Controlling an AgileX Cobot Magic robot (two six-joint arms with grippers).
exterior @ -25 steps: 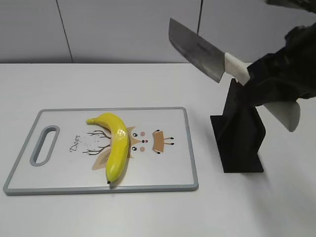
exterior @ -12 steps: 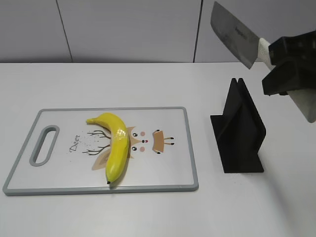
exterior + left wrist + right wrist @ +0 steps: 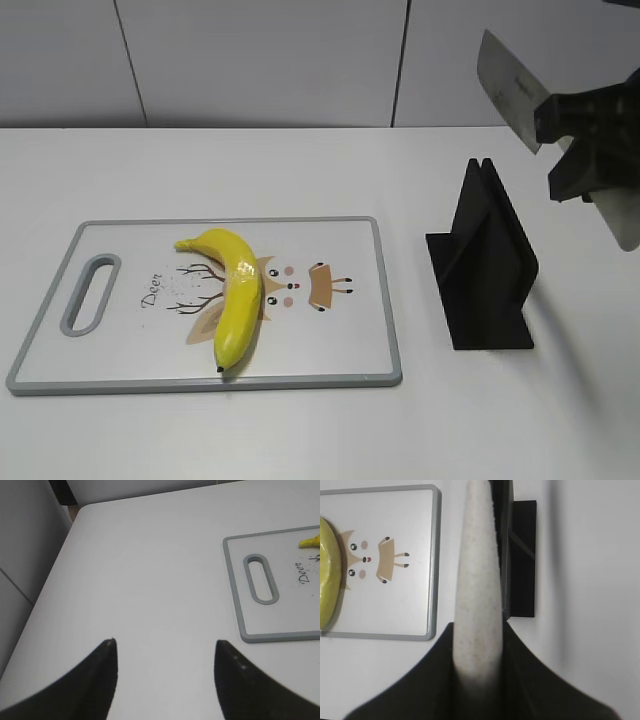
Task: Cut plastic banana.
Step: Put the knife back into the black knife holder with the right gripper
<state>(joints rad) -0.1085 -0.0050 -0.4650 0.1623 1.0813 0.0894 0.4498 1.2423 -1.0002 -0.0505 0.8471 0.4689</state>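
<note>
The yellow plastic banana (image 3: pixel 236 292) lies on the white cutting board (image 3: pixel 340 350) with a grey rim and a deer drawing; its edge also shows in the right wrist view (image 3: pixel 329 577). My right gripper (image 3: pixel 585 135) is shut on the white handle of a cleaver knife (image 3: pixel 510 85), held high at the far right above the black knife stand (image 3: pixel 485 265). The handle (image 3: pixel 479 580) fills the middle of the right wrist view. My left gripper (image 3: pixel 165 647) is open and empty over bare table, left of the board (image 3: pixel 235 585).
The black knife stand also shows in the right wrist view (image 3: pixel 522 555), right of the board's edge (image 3: pixel 434 560). A grey wall runs behind the table. The table's left edge shows in the left wrist view (image 3: pixel 55 555).
My right gripper has carried the knife to the right, away from the stand. The banana and board have not moved.
</note>
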